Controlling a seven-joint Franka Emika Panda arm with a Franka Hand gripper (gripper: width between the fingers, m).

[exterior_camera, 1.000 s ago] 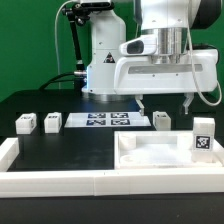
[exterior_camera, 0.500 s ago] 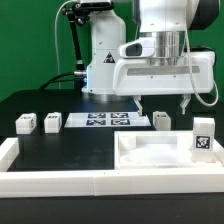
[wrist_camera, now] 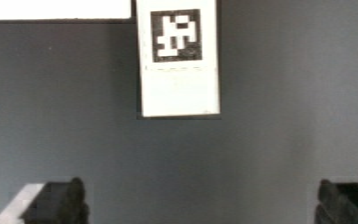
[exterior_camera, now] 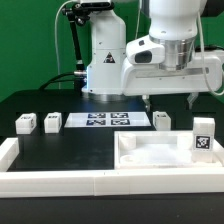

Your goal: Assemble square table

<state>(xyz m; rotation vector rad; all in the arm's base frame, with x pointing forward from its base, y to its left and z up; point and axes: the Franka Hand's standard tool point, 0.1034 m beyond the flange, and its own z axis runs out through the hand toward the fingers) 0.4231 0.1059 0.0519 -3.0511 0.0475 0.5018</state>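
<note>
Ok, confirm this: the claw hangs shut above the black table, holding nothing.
Wrong on one point: the claw is open, not shut. The wrist view shows its fingers spread wide. It does hang above the black table, holding nothing.

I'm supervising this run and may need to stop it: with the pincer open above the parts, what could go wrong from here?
1. The open pincer hangs near the small leg beside the marker board. Coming down, it might hit the board or nudge that leg away.
2. The upright leg by the tabletop stands close to the pincer. A sideways sweep could topple it.
</note>
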